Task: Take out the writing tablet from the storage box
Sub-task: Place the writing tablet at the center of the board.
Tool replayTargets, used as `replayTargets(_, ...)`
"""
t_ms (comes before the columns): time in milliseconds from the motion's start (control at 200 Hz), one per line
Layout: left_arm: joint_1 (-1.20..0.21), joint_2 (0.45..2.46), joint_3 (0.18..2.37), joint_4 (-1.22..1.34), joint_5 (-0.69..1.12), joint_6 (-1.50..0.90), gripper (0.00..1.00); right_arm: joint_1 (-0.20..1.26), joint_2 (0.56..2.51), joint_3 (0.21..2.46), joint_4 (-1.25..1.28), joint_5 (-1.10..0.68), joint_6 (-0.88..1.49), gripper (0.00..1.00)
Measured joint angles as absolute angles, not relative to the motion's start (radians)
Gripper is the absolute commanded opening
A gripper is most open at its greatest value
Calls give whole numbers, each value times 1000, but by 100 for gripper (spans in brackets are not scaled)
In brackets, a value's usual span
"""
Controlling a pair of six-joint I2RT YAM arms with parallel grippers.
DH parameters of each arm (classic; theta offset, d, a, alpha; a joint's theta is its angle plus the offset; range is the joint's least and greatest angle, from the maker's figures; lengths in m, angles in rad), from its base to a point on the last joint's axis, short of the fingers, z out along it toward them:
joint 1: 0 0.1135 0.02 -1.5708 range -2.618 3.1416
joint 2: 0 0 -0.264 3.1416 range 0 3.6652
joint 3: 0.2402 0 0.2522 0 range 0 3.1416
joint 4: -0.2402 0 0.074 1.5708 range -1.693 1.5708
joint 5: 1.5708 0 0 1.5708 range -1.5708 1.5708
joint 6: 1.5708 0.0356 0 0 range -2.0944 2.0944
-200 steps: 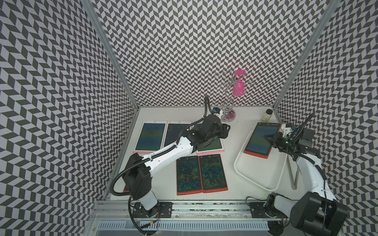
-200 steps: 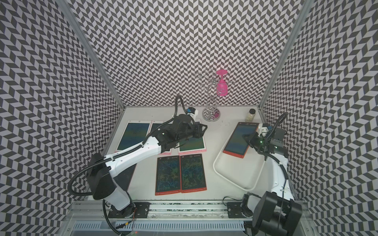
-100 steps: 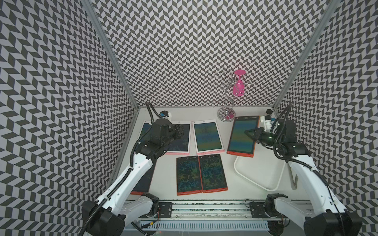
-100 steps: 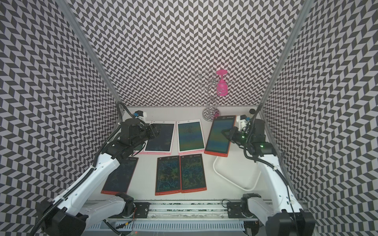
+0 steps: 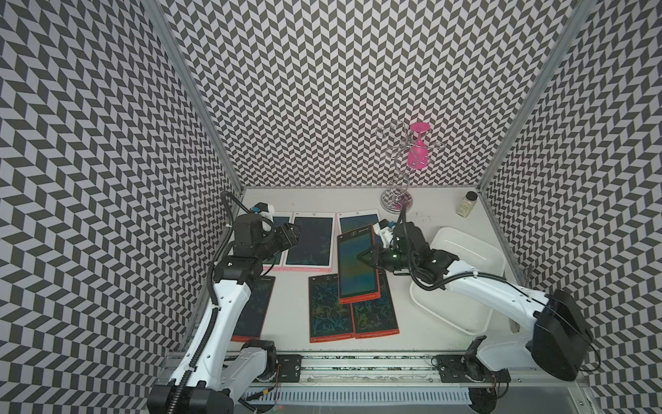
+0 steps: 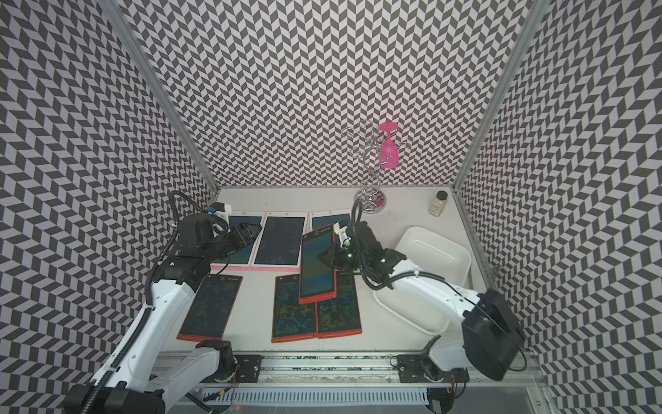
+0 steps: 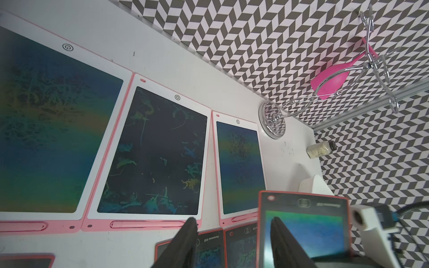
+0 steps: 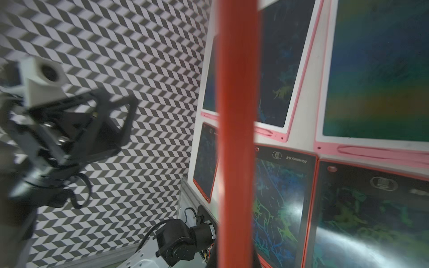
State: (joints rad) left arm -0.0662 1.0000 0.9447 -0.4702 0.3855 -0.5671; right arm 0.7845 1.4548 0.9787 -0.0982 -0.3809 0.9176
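My right gripper (image 5: pixel 366 260) (image 6: pixel 326 258) is shut on the right edge of a red-framed writing tablet (image 5: pixel 357 265) (image 6: pixel 317 266). It holds the tablet in the air above two red tablets lying mid-table. In the right wrist view the tablet shows only as a red edge (image 8: pixel 236 139) that hides the jaws. The white storage box (image 5: pixel 465 258) (image 6: pixel 433 258) sits empty on the right. My left gripper (image 5: pixel 291 236) (image 7: pixel 232 232) hovers open over the pink-framed tablets at the back left, with nothing between its fingers (image 7: pixel 185 241).
Three pink-and-white tablets (image 5: pixel 310 243) lie in a row at the back. Two red tablets (image 5: pixel 331 315) lie side by side in front, another (image 5: pixel 256 312) under my left arm. A wire rack (image 5: pixel 397 202) with a pink glass (image 5: pixel 417 154) and a small jar (image 5: pixel 465 204) stand at the back right.
My right arm carried the red tablet left, from above the storage box to above the red pair. My left arm swung left from the middle to the back-left tablets.
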Motion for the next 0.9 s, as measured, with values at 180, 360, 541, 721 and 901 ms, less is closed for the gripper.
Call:
replayTargets(180, -49, 980, 947, -482, 427, -576, 53, 905, 1672, 1073, -6, -321, 973, 7)
replayTargets(360, -33, 965, 967, -497, 446, -575, 54, 963, 1801, 1176, 18, -297, 999, 8)
replayTargets(541, -30, 948, 967, -505, 463, -574, 54, 997, 1863, 1231, 58, -284, 1032, 8)
replayTargets(721, -27, 946, 967, -518, 474, -569, 54, 1029, 1957, 1302, 78, -272, 1061, 8)
replayTargets(901, -26, 933, 967, -537, 482, -564, 54, 1062, 2025, 1330, 84, -255, 1089, 8)
